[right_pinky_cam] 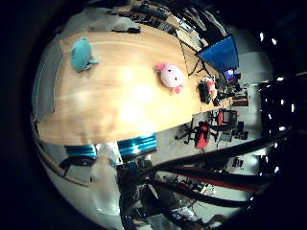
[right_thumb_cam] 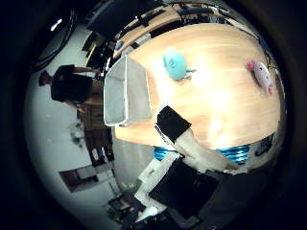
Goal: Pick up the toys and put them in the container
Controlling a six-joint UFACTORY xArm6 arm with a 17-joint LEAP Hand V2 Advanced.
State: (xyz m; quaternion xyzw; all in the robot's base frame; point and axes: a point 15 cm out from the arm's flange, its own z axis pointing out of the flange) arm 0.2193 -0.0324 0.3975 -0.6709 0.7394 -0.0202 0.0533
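A teal plush toy lies on the wooden table, not far from a grey rectangular container standing at the table's edge. A pink plush toy lies farther along the table, well apart from the teal one. The container looks empty. Part of my hand shows as a black-tipped white finger reaching over the table's near edge; it holds nothing and touches neither toy. Both toys look small, so the palm is well above the table.
Teal-seated chairs stand by the table's near side. Beyond the table's far end are desks with a blue monitor and red and black chairs. A second wooden table stands behind the container.
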